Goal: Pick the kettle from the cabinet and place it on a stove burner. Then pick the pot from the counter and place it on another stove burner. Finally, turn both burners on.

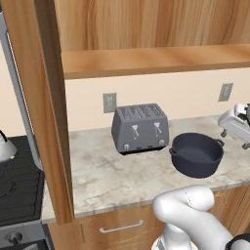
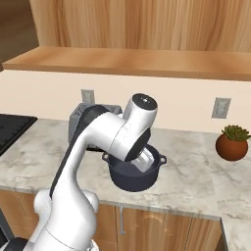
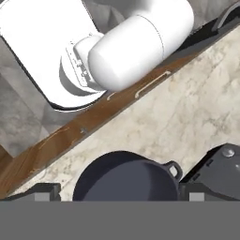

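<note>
The dark blue-grey pot stands on the marbled counter, to the right of the toaster. My gripper hangs above and to the right of it at the picture's edge. In the hand view the gripper is open, its dark fingertips far apart, with the pot low between them and nothing held. The arm covers part of the pot in the right base view. At the far left, the silver kettle sits on a stove burner. The wooden cabinet rises between stove and counter.
A boxy grey toaster stands close to the left of the pot against the wall. A terracotta plant pot sits at the counter's right. A wooden shelf overhangs the counter. Drawers with bar handles run below the front edge.
</note>
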Tool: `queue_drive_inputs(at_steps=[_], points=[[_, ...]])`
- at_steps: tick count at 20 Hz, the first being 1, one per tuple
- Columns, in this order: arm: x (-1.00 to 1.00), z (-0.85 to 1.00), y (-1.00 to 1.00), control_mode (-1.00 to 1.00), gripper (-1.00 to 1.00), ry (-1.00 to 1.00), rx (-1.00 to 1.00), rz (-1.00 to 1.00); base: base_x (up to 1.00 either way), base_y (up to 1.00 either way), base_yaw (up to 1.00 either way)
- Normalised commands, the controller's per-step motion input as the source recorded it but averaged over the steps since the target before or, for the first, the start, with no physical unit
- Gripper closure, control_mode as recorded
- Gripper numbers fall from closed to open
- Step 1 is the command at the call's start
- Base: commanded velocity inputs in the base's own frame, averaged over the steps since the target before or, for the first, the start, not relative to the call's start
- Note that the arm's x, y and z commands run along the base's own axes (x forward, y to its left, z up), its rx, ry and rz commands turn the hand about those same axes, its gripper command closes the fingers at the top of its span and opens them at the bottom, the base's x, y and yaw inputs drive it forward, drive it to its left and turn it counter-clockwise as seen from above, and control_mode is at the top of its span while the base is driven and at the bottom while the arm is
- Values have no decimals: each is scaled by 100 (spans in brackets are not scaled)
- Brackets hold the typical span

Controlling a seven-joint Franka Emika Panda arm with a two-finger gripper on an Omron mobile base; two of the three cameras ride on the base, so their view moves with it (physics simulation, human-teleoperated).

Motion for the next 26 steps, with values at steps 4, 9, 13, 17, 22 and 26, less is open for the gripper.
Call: queue_drive_inputs(at_steps=[4,9,13,17,22,26], points=[[0,-51,-8,-100,-100,5,0,-1,0,0,0],[0,-41,-12,-100,-100,2,0,-4,0,0,0],[13,-24,-16,-100,-100,3,0,-12,0,0,0],[28,-22,-23,-100,-100,8,0,-13,0,0,0],[39,-16,-5,-100,-100,9,-3,-14,0,0,0],[35,-20,-5,-100,-100,10,0,-13,0,0,0]])
